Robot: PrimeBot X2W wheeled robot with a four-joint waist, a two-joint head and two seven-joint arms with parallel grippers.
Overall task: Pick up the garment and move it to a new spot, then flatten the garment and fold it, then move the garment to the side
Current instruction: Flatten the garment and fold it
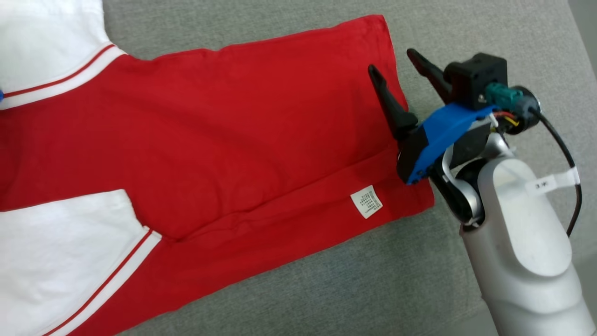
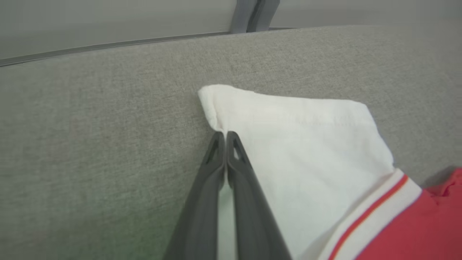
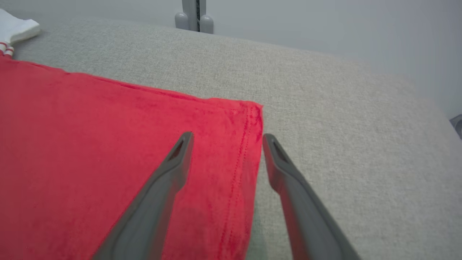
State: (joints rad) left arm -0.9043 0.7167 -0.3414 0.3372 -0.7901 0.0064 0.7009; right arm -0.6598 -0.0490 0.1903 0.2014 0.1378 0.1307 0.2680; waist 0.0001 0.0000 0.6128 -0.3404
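The red-and-white garment lies flat on the grey surface, across the frame's left and centre. The left end effector is clenched on the edge of the white sleeve. The right end effector hangs released astride the red hem at upper right, likely so both can lift one side for folding.

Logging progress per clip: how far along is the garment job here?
Done: garment lies spread mostly flat on the grey surface. In hand: left gripper shut on the white sleeve edge; right gripper open, straddling the red hem. Left: folding, moving aside.
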